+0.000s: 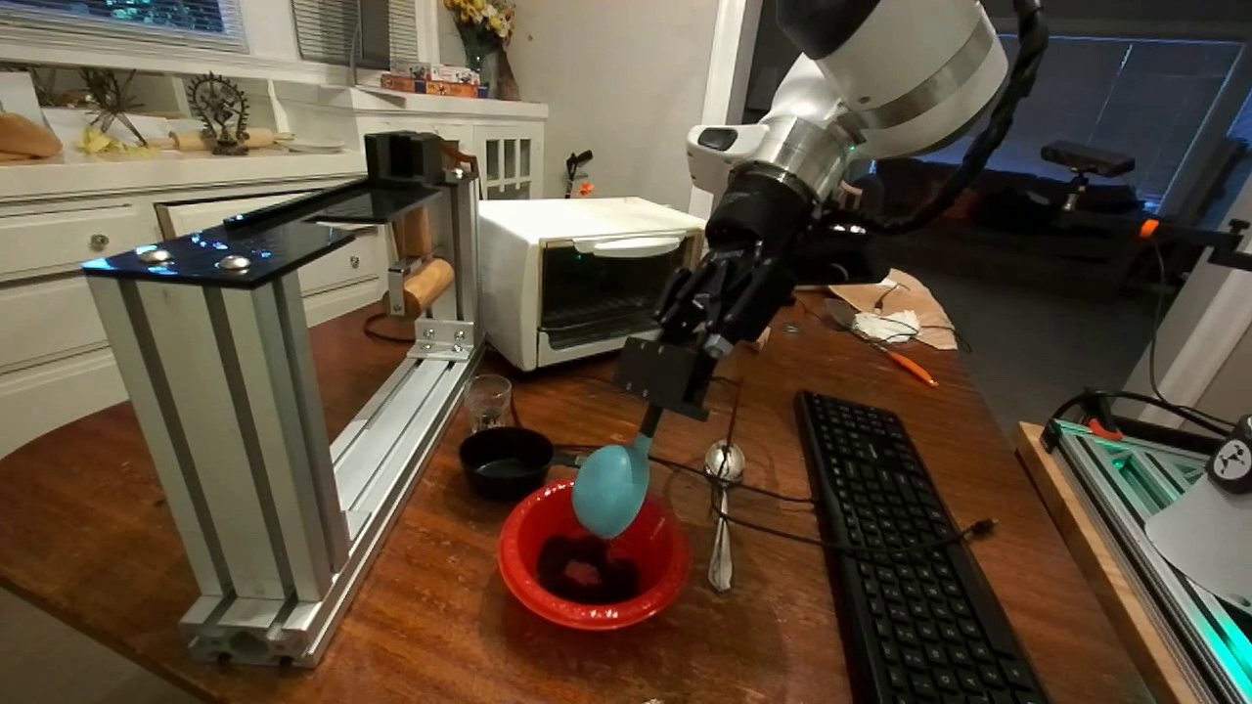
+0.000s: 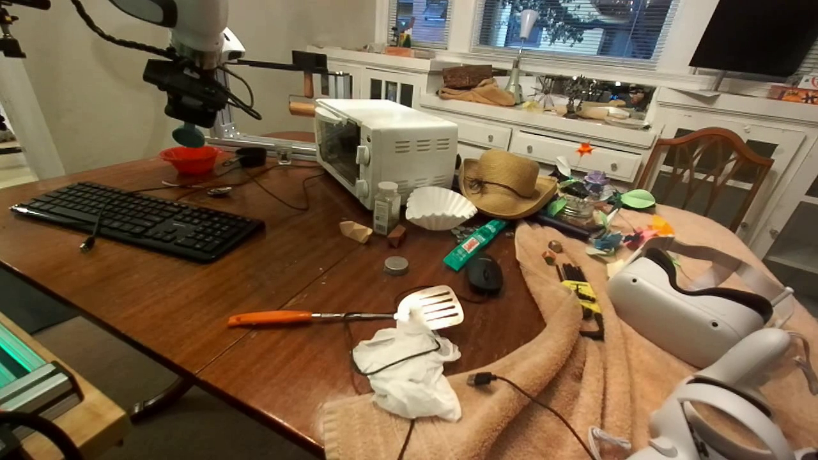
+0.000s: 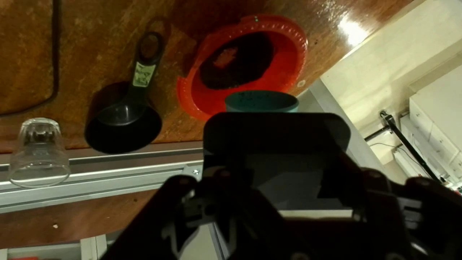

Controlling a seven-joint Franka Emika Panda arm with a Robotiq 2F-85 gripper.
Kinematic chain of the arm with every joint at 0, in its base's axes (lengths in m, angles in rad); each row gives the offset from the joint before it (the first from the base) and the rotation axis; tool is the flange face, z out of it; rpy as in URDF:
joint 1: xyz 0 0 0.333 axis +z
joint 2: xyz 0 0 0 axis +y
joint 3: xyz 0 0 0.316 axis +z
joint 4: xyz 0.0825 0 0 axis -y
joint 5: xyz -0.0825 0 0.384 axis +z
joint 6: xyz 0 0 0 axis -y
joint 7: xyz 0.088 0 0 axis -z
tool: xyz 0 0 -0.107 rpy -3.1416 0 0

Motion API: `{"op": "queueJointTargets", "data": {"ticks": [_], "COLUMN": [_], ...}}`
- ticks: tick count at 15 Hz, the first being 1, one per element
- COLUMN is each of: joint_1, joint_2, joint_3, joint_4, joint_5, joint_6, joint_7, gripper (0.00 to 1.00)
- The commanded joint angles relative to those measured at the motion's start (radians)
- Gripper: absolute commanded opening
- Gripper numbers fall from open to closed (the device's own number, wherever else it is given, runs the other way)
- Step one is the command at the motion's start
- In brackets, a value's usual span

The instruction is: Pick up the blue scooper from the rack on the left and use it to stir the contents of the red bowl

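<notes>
My gripper (image 1: 696,337) is shut on the black block at the handle end of the blue scooper (image 1: 608,489). The scooper hangs tilted, its light blue oval head down. In an exterior view the head (image 2: 188,137) is over the red bowl (image 2: 190,163), mostly above its rim. The bowl also shows in the wrist view (image 3: 301,47), with the scooper's head (image 3: 261,102) in front of it. The contents (image 1: 587,572) are a dark brown clump on the bowl's bottom. The silver rack (image 1: 220,430) stands beside the bowl. The black block hides my fingertips in the wrist view.
A black cup (image 1: 507,462) and a clear glass (image 1: 487,399) stand between the bowl and the toaster oven (image 1: 602,284). A silver spoon (image 1: 722,508) lies beside the bowl, with a thin cable across it. A black keyboard (image 1: 905,548) lies farther out.
</notes>
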Motion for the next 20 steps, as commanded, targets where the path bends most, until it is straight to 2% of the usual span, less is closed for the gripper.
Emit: {"op": "queueJointTargets", "data": {"ticks": [1, 2, 3, 5, 6, 7, 8, 9, 10, 11, 12, 13, 14, 15, 16, 17, 18, 20], "joint_1": [0.033, 0.039, 0.047, 0.045, 0.050, 0.062, 0.061, 0.055, 0.061, 0.070, 0.066, 0.061, 0.065, 0.076, 0.057, 0.058, 0.077, 0.074], "joint_2": [-0.025, -0.011, 0.009, -0.016, -0.017, -0.001, -0.005, -0.020, -0.017, -0.003, -0.006, -0.018, -0.016, -0.006, -0.019, -0.022, -0.001, -0.007], "joint_3": [0.008, 0.001, -0.008, 0.007, 0.006, -0.002, 0.000, 0.008, 0.009, -0.001, 0.000, 0.010, 0.007, 0.002, 0.018, 0.018, 0.003, 0.002], "joint_4": [0.002, 0.002, -0.012, 0.001, 0.000, -0.015, -0.011, 0.003, 0.004, -0.010, -0.007, 0.003, -0.003, -0.018, 0.004, 0.001, -0.011, -0.013], "joint_5": [0.168, 0.124, -0.004, 0.145, 0.129, 0.020, 0.032, 0.128, 0.128, -0.003, 0.013, 0.112, 0.075, -0.010, 0.152, 0.151, 0.022, -0.014], "joint_6": [0.095, 0.102, 0.110, 0.097, 0.092, 0.123, 0.121, 0.089, 0.117, 0.131, 0.118, 0.109, 0.107, 0.164, 0.121, 0.123, 0.162, 0.158], "joint_7": [-0.125, -0.076, 0.037, -0.103, -0.066, 0.038, 0.007, -0.061, -0.055, 0.079, 0.048, -0.025, 0.012, 0.068, -0.053, -0.046, 0.086, 0.128], "gripper": [0.35, 0.35, 0.35, 0.35, 0.35, 0.35, 0.35, 0.35, 0.35, 0.35, 0.35, 0.35, 0.35, 0.35, 0.35, 0.35, 0.35, 0.35]}}
